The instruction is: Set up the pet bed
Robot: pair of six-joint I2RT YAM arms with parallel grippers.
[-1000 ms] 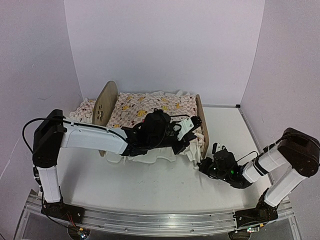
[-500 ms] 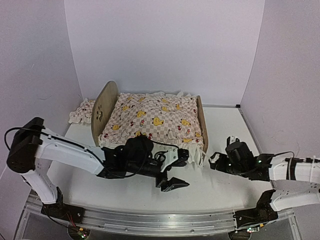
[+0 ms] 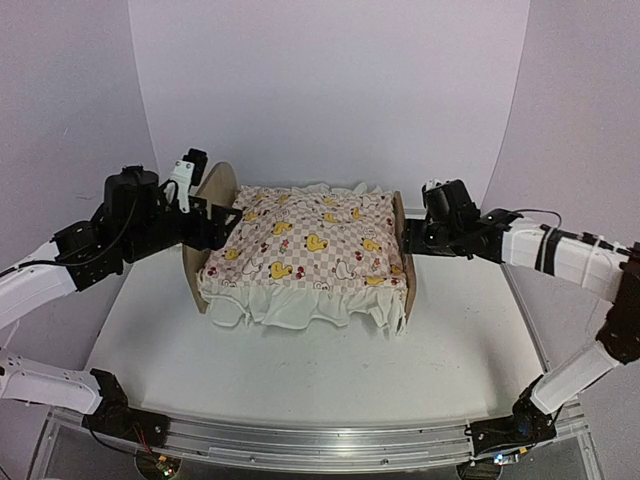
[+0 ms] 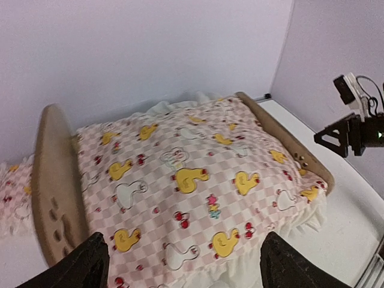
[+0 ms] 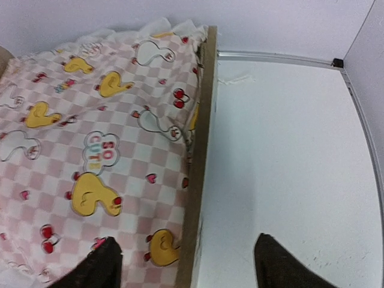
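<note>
The pet bed stands mid-table with its rounded plywood headboard on the left and its footboard on the right. A pink checkered duck-print cover lies spread over it, hiding the base, and its white ruffle hangs over the front. My left gripper hovers open by the headboard, above the cover, with nothing between its fingers. My right gripper hangs open over the footboard, which runs between its two fingertips; it touches nothing.
A small matching ruffled pillow lies on the table behind the headboard. Purple walls close in the back and both sides. Bare white tabletop spreads in front of the bed and to the right of the footboard.
Both grippers went from shut to open and rose from low at the bed's front to its head and foot ends. The cover now lies spread flat.
</note>
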